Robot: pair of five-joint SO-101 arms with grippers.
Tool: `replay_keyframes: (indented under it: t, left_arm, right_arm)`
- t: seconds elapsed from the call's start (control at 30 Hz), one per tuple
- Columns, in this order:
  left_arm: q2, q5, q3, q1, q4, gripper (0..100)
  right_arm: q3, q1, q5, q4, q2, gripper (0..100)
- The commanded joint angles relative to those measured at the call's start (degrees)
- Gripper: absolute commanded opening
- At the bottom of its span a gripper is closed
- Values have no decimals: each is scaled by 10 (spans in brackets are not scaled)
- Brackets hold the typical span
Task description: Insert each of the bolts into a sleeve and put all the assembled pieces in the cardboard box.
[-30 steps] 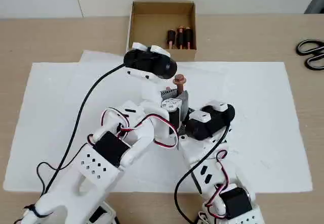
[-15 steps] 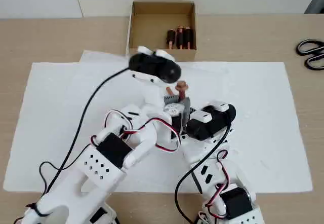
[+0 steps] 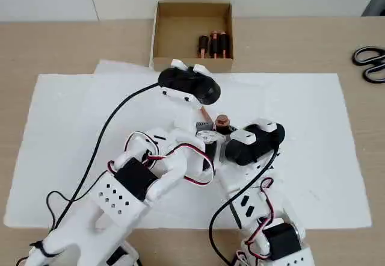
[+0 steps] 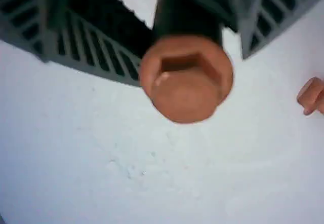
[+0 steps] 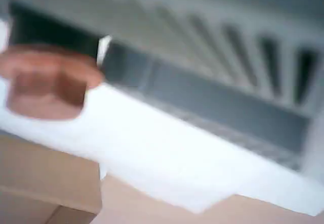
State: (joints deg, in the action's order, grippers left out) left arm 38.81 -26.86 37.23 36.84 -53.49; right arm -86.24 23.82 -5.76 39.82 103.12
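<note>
1. Closest in, my left gripper (image 3: pixel 207 120) sits near the middle of the overhead shot, open around the head end of a bolt in a black sleeve (image 4: pixel 186 11), one grey ribbed finger on each side.
2. The bolt (image 4: pixel 186 84) is seated in that sleeve, its copper hex head facing my left wrist cam, upper centre of that frame. Looks fully in to me, so I'd call this piece assembled.
3. My right gripper (image 3: pixel 220 138) is at the sleeve, right of centre in the overhead. I can't tell if it's apart or together. Probably it's there to steady things.
4. There's a copper-coloured bit (image 4: pixel 311 96) at the right edge of the left wrist frame. No idea what it is.
5. It's all happening over the white paper (image 3: pixel 313 133), I guess so small parts show up.
6. Farther off, top centre, the cardboard box (image 3: pixel 155 37) has three assembled pieces (image 3: pixel 213 44) lined up side by side. This one belongs there next.
7. Scissors (image 3: pixel 370 61) lie on the table (image 3: pixel 60 43) at the far right edge, well apart.
</note>
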Motion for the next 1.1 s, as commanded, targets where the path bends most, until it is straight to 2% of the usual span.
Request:
replay_keyframes:
  t: [0.0, 0.1, 0.23, 0.3, 0.4, 0.63, 0.77, 1.07]
  left_arm:
    - [6, 4, -93, -46, -98, 349]
    - [6, 70, -178, -137, -181, 357]
    - [1, 187, -315, -307, -273, 357]
    - [1, 217, -340, -370, -303, 357]
    - [0, 230, -339, -429, -329, 357]
    - [4, 231, -276, -477, -344, 357]
    - [4, 233, -250, -507, -344, 357]
    - [1, 230, -233, -556, -312, 357]
  right_arm:
    - [18, -7, 0, -15, 9, 4]
    - [19, -16, 6, 0, 7, 3]
    - [58, -52, 55, 30, -4, 3]
    - [98, -67, 64, 29, -36, 3]
    - [194, -73, 78, 12, -143, 3]
    - [547, -126, 79, -61, -573, 3]
    - [773, -157, 77, -66, -826, 3]
    - [1172, -130, 74, -97, -1257, 3]
